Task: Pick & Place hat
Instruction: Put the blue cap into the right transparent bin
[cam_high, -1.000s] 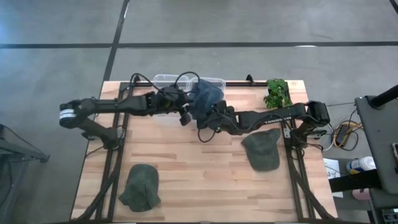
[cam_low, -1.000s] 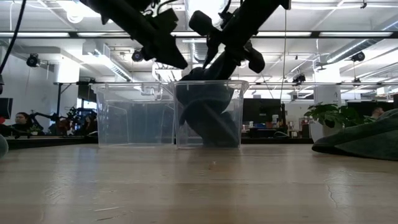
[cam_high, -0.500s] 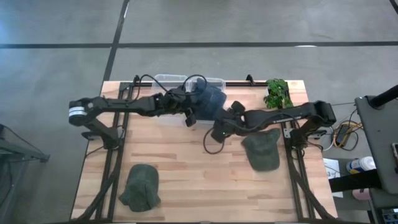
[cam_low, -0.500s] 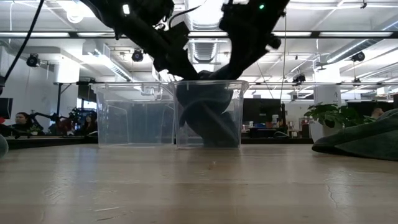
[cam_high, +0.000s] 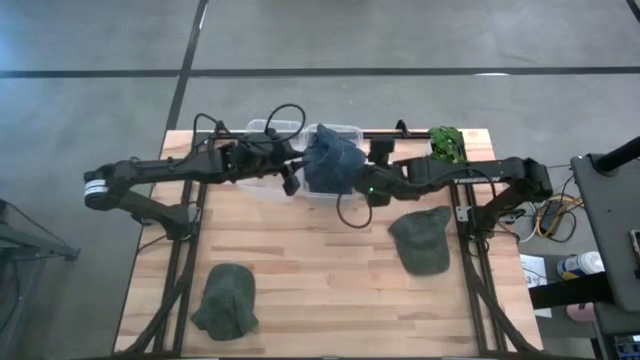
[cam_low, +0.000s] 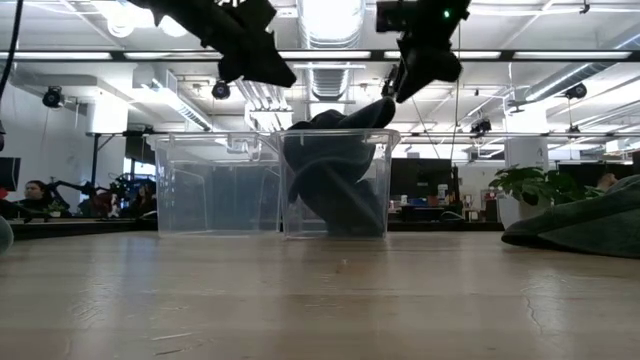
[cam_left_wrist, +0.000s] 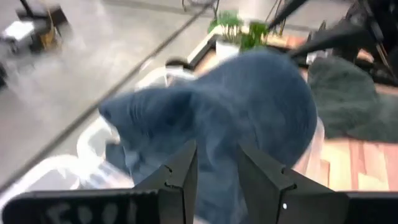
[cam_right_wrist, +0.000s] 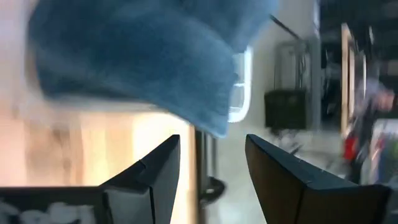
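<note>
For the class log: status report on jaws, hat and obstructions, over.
Left gripper and right gripper open, flanking the bin. Blue hat slumped in bin, brim over rim. Nothing obstructing.

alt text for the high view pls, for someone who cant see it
Seen from above, a blue hat sits in a clear plastic bin at the far edge of a wooden table, with the left gripper and right gripper flanking it. Two green hats lie on the table, one near the left front, one at right.

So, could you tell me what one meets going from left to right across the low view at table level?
Clear plastic bin → blue hat sitting in a second clear bin → potted plant → green hat at the right edge.
</note>
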